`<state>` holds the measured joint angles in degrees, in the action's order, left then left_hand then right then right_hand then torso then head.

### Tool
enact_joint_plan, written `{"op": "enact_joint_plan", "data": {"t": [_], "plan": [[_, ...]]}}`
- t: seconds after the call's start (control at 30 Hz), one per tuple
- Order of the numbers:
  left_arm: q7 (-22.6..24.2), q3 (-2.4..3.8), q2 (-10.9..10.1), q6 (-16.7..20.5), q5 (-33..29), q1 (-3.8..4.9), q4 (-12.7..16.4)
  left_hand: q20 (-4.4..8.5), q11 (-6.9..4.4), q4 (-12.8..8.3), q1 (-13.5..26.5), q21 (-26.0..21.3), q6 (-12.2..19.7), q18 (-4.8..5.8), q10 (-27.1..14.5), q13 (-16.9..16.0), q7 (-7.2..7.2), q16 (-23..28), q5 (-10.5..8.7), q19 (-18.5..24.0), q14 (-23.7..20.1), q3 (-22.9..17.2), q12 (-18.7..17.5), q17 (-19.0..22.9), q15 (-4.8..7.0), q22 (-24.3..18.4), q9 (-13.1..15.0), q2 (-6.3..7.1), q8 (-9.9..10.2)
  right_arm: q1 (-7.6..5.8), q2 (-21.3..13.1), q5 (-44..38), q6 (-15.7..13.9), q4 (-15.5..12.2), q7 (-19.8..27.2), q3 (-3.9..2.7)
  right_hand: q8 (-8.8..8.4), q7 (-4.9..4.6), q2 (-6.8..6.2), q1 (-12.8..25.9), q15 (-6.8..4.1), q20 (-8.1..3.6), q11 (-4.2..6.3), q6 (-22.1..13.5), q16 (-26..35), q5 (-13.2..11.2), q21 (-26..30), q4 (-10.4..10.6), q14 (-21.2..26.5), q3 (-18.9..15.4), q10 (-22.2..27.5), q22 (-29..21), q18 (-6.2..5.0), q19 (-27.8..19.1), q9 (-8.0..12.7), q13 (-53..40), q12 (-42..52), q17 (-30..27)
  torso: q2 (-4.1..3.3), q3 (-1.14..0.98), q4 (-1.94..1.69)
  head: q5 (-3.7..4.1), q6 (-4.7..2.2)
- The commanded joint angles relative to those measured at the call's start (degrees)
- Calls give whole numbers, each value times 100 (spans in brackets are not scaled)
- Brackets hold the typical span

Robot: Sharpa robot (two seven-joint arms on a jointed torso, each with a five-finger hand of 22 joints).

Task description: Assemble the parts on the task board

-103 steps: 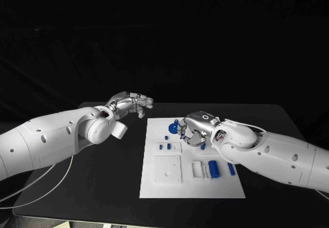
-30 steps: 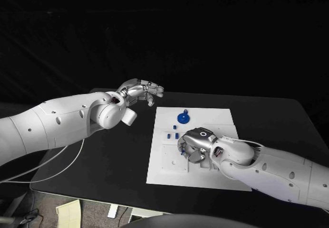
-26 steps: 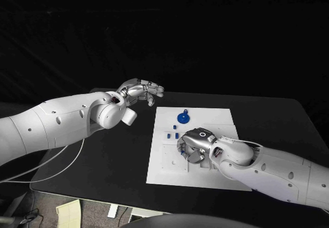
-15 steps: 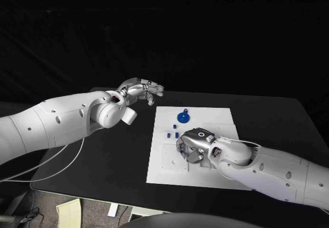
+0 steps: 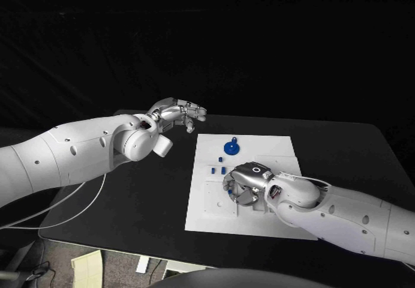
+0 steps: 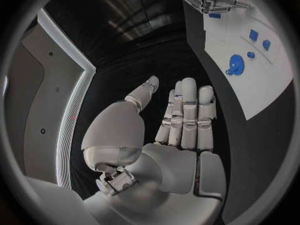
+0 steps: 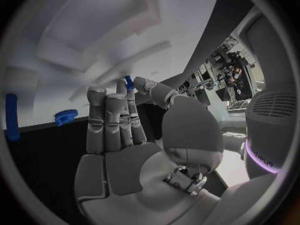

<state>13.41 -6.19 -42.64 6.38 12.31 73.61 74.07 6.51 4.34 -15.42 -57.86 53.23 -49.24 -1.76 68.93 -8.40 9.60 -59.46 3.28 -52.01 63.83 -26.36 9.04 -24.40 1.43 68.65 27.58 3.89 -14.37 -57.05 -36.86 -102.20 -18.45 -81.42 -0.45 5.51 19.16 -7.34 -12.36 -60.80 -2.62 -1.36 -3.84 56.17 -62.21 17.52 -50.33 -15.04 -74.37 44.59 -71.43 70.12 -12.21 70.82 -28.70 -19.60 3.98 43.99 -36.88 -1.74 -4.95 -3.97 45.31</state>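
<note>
The white task board (image 5: 259, 149) lies in the middle of the black table. My right hand (image 5: 246, 183) hovers low over the board's middle. It pinches a small blue part (image 7: 128, 81) between thumb and fingertip, close to the board's raised white blocks (image 7: 106, 30). A round blue part (image 5: 231, 147) sits at the board's far end, with two small blue pieces (image 5: 216, 171) nearer the left edge. My left hand (image 5: 178, 114) is raised off the board's far left corner, fingers (image 6: 187, 112) close together and thumb apart, holding nothing.
The round blue part (image 7: 65, 116) stands on the board beyond my right hand. The left wrist view shows the board (image 6: 275, 80) off to the side. Bare black table (image 5: 138, 192) surrounds the board.
Since the earliest frame my right hand has come from beside the round blue part to the board's middle, where it has stayed almost still for the last second. My left hand has stayed raised and open.
</note>
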Motion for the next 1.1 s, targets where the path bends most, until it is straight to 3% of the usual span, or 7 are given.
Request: {"op": "enact_joint_plan", "data": {"t": [0.03,0.3,0.37,0.53,0.73,0.97,1.1], "plan": [[30,3,-6,-104,207,3,22,50,58,27,34,-18,21,-465,-3,-8,33,26,-4,8,18,22,-6,-8,1,2,-8,-22,-3,35,-39,279,-94,0,136,31,-108,-104,-77,145,128,-49,-128,-219,13,169,22,-126,33,-374,508,10,-279,-12,44,201,-58,-9,0,2,1,8,8],[32,2,15,-122,173,1,-15,49,59,31,41,-19,25,-464,-4,-8,34,28,-4,8,18,26,-6,-10,0,3,-10,-18,-2,34,-187,404,-587,-146,137,31,-158,-146,-147,142,198,-48,-208,-319,9,134,43,-141,59,-576,752,6,-279,-42,67,307,-57,-14,0,-6,-1,-13,7],[26,2,13,-128,170,1,-22,49,59,32,44,-20,27,-463,-5,-8,35,29,-5,8,17,27,-7,-10,-1,3,-10,-16,-2,34,-245,468,-732,-194,167,31,-202,-175,-260,175,220,-44,-226,-400,7,216,46,-155,65,-636,831,7,-279,-52,87,334,-73,-14,1,-4,2,2,-12],[37,2,9,-110,143,1,-41,48,60,36,49,-22,31,-463,-7,-8,37,32,-4,9,15,30,-8,-11,-2,3,-11,-14,-1,12,-435,655,-924,-445,252,-14,-215,-208,-226,102,213,-50,-225,-454,-41,552,42,-131,45,-900,796,2,-279,-12,106,408,4,-11,1,-4,14,11,-37],[30,1,13,-115,142,1,-48,48,60,37,50,-23,33,-463,-8,-8,37,33,-4,10,15,30,-8,-12,-2,3,-12,-15,-2,-312,-651,697,-347,-670,-36,-230,-197,-195,-161,17,182,-36,-193,-427,-59,524,41,-112,35,-944,689,-3,-279,13,114,440,41,-21,2,-11,6,85,-98],[27,0,35,-131,142,1,-60,48,60,37,49,-25,34,-463,-9,-8,37,36,-4,11,13,29,-8,-13,-2,3,-12,-14,-2,-738,-981,549,261,-701,-299,-301,-209,-208,-116,-12,175,-23,-186,-450,-93,333,33,-99,30,-982,644,9,-279,15,145,504,35,-24,4,-6,10,180,-152],[32,0,64,-130,142,1,-70,48,60,38,48,-26,35,-463,-9,-8,37,37,-3,12,13,28,-7,-14,-2,3,-12,-15,-3,-778,-1152,468,452,-680,-347,-418,-239,-111,-192,85,182,-13,-192,-517,-113,378,23,-73,35,-1088,646,19,-279,19,174,550,18,-24,-3,-9,-7,246,-166]]}}
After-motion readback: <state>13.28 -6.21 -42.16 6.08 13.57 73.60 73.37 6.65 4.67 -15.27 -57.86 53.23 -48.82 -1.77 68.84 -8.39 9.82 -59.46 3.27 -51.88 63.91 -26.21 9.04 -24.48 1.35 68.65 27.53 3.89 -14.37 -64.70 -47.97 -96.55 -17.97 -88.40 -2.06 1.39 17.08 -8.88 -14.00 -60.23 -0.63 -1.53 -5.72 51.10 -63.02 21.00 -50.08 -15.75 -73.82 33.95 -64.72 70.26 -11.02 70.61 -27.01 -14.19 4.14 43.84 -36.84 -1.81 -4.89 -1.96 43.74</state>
